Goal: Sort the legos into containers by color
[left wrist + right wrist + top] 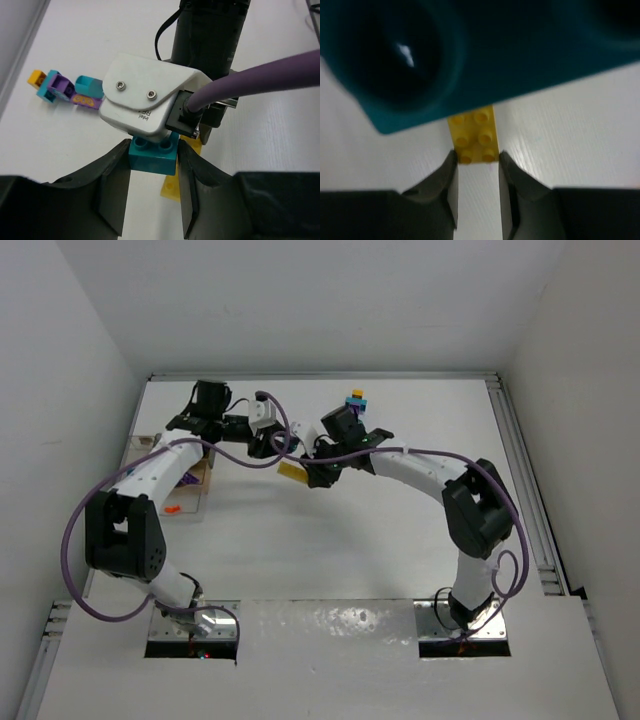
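Left jaws: clamped on my teal brick (152, 159).
Right jaws: pinching the yellow plate (472, 132) by its end.
Risk: pulling apart, my thin pinch slips and the plate flies.

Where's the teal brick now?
Left wrist view: the teal brick is clamped in the left gripper, centre frame, beside the yellow plate that the right gripper pinches.

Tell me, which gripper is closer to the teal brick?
Left. The left gripper clamps the teal brick between its fingers; the right gripper grips a yellow plate next to it.
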Controlling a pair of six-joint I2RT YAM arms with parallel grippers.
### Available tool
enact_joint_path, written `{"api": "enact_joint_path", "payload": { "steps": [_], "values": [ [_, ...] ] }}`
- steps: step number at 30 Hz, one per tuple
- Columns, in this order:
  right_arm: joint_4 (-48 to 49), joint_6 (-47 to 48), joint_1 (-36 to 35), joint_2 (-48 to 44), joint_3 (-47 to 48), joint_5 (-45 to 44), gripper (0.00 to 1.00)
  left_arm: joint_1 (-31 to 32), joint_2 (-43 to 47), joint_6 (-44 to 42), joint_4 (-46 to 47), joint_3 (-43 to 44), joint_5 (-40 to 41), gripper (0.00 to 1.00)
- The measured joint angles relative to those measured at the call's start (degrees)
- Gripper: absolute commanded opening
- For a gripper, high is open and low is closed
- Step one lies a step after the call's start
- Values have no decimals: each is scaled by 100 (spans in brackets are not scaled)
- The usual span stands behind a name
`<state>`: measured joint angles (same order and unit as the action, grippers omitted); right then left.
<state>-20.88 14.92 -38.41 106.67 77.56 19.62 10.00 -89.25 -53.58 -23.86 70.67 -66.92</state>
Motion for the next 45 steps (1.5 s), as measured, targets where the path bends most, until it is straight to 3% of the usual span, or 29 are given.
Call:
{"api": "enact_joint_path", "payload": {
  "steps": [8, 12, 16, 22, 24, 33, 36, 41, 45],
  "values": [
    [293, -332, 61, -20, -337, -52, 0, -354, -11, 328, -96, -90, 407, 0],
    [420, -586, 166, -212, -654, -160, 0, -1672, 52, 949, 144, -304, 1005, 0],
    [570, -866, 289, -426, -763, -162, 0, -2898, 240, 1727, 426, -557, 2223, 0],
    [737, -1003, 337, -472, -730, -149, 0, -3969, 219, 2581, 553, -472, 3912, 0],
    [686, -999, 337, -470, -669, -142, 0, -4218, -76, 2796, 413, -151, 4494, 6],
    [487, -881, 334, -457, -424, -105, 0, -4393, -1121, 3469, 229, 363, 5963, 25],
    [284, -841, 334, -424, -192, -79, 0, -4385, -1303, 3622, 337, 348, 6074, 29],
    [133, -765, 334, -356, 190, -50, 0, -4382, -1322, 3604, 531, 334, 5947, 49],
    [20, -734, 334, -334, 256, -55, 0, -4382, -1320, 3495, 564, 334, 5818, 59]
  ]
}}
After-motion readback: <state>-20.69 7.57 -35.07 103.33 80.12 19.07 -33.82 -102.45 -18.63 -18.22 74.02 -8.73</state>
